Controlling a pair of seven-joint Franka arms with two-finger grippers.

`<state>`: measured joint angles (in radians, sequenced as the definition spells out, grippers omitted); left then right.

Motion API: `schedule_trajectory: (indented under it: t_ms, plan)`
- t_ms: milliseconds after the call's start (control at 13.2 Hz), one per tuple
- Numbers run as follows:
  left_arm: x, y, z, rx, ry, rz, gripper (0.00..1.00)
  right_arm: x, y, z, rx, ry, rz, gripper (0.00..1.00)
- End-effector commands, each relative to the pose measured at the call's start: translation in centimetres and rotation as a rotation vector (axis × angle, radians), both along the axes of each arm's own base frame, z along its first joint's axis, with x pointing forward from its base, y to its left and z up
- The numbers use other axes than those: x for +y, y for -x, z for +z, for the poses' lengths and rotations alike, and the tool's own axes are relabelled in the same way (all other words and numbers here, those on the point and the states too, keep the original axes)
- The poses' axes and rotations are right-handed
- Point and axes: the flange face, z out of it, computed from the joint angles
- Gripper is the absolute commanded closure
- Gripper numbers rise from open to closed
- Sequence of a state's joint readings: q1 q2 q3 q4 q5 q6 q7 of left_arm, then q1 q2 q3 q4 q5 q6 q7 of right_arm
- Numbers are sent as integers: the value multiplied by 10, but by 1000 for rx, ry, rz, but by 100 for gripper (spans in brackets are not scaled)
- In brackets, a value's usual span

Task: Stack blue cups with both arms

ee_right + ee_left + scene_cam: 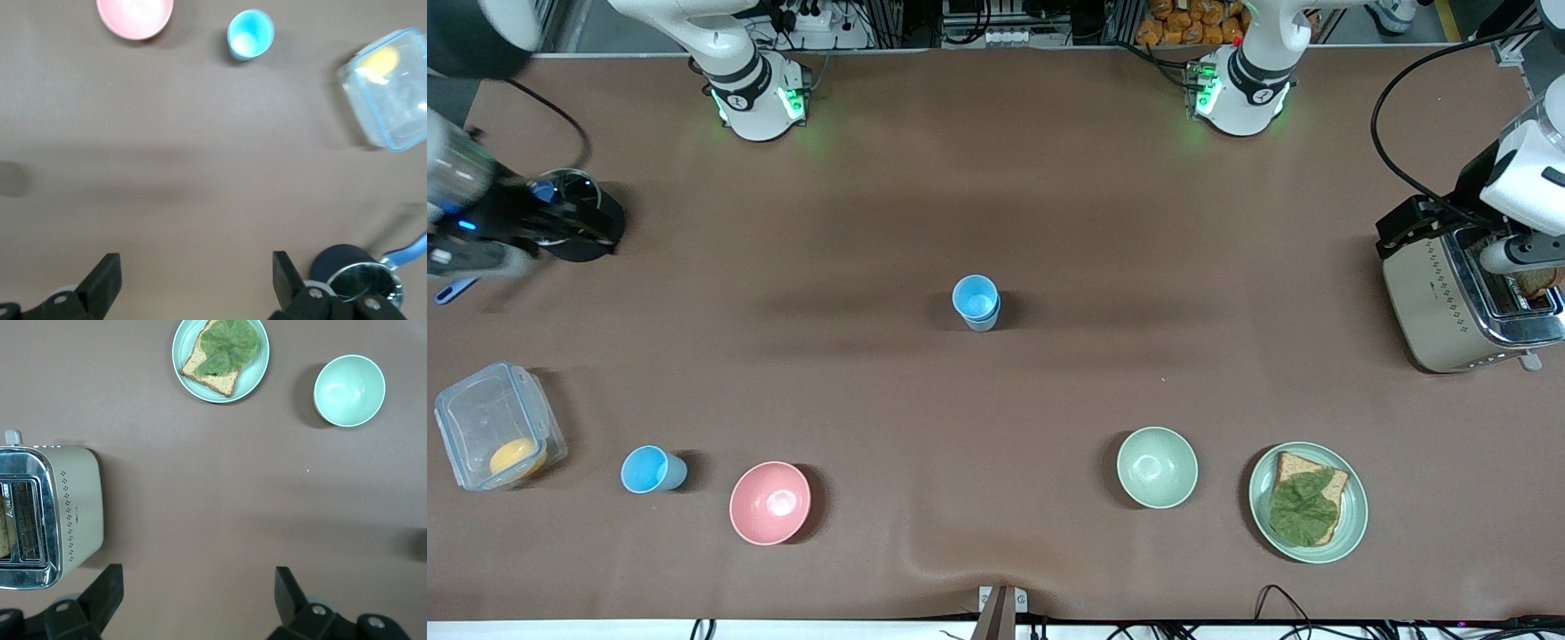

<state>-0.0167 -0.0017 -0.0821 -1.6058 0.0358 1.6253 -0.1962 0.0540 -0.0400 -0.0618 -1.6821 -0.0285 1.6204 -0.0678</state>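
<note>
Mid-table, blue cups [976,302] sit nested; a lone blue cup [651,469] remains; left hand [193,600] and right hand [193,280] hover with fingers apart; right should fetch it next.

No words, numbers or brand names can be read anywhere here. The toaster [50,513] carries a tiny dark mark on its pale side, beside the rows of dots, but it is too small to make out. Each arm base shows a small round dark emblem, one on the right arm [737,100] and one on the left arm [1263,95], neither legible.
</note>
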Motion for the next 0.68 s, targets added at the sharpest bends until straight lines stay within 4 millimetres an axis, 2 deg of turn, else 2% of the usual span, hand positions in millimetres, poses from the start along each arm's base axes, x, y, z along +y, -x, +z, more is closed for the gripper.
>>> schedule_trajectory:
  t_ms: [0, 152, 608]
  plan:
    - [1, 6, 9, 5, 21, 2, 0, -10, 4, 49, -44, 22, -1, 0]
    - [1, 6, 9, 5, 19, 2, 0, -11, 6, 62, -59, 23, 2, 0]
    - [0, 5, 4, 14, 20, 0, 0, 0, 5, 66, -70, -4, -38, 0]
